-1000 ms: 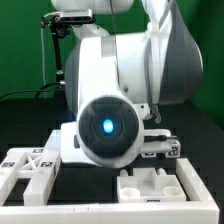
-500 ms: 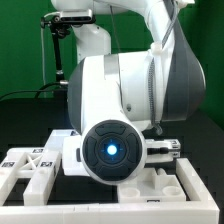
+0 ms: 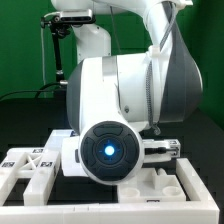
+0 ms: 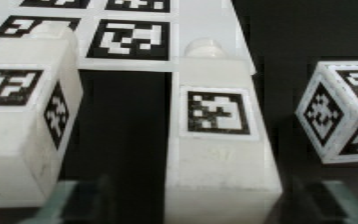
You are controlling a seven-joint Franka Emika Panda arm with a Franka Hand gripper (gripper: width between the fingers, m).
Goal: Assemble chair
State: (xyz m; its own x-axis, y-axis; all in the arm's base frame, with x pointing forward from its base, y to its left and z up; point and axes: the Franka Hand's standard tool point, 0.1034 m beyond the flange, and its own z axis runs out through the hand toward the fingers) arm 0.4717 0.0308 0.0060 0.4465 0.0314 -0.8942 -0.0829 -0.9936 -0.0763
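In the wrist view a long white chair post (image 4: 215, 130) with one black-and-white tag and a small nub at its far end lies between my fingers. My gripper (image 4: 194, 206) is open around its near end. One fingertip (image 4: 64, 205) stands well clear of the post and the other (image 4: 329, 205) is close beside it, with a dark gap on each side. Next to the post lie a broader tagged white block (image 4: 25, 100) and a tagged cube end (image 4: 345, 110). In the exterior view the arm's big hand (image 3: 110, 150) hides the jaws and the post.
Beyond the post lies a flat white surface (image 4: 131, 35) printed with several tags. In the exterior view a white tagged piece (image 3: 30, 165) lies at the left, a slotted white piece (image 3: 165, 182) at the front right, and another tagged piece (image 3: 168, 150) behind it.
The hand came down toward the table between the first earlier frame and the second. Since then it has held still in the exterior view.
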